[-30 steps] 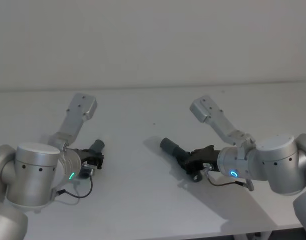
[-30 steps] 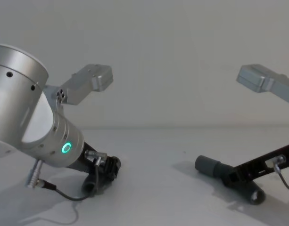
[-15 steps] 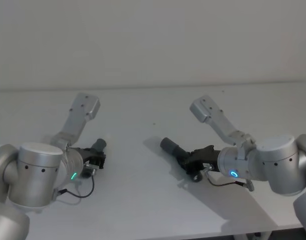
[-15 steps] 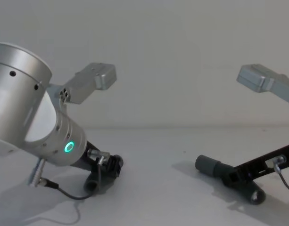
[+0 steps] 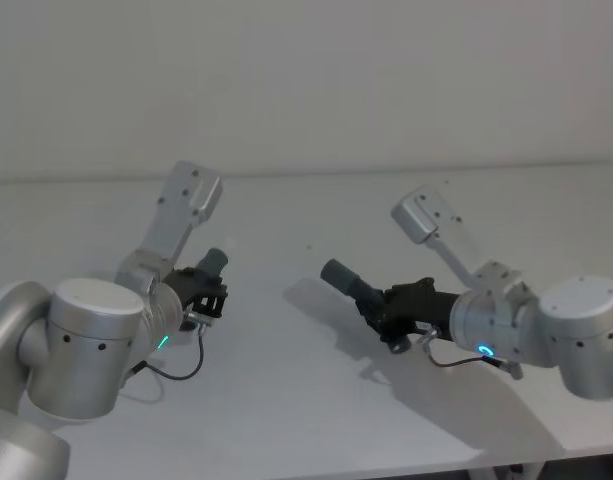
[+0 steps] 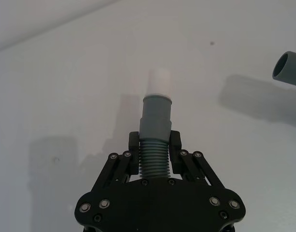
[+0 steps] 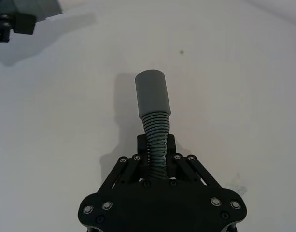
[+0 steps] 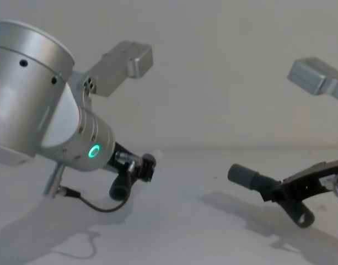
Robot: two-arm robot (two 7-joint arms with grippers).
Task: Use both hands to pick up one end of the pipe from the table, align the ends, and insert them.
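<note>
My left gripper (image 5: 208, 292) (image 6: 154, 141) is shut on the ribbed middle of one pipe (image 6: 155, 121) piece. That piece's grey cuff carries a white stub (image 6: 160, 83) pointing away from the wrist. On the other side, my right gripper (image 5: 391, 306) (image 7: 156, 143) is shut on the ribs of the second pipe (image 7: 152, 96) piece, its plain cuff end (image 5: 340, 274) aimed toward the left arm. Both pieces hang above the table (image 5: 286, 400) and cast shadows on it. A wide gap separates the two ends. In the chest view the left piece's lower end (image 8: 119, 191) points down.
The white table (image 8: 185, 237) runs back to a plain wall. Each arm's silver elbow link (image 5: 189, 200) (image 5: 426, 215) stands up behind its gripper. A thin cable (image 5: 176, 372) loops under the left wrist.
Both arms have lifted their pipe pieces off the table and the left has drawn slightly inward. The left gripper rose and moved right; the right piece is higher and still tilted.
</note>
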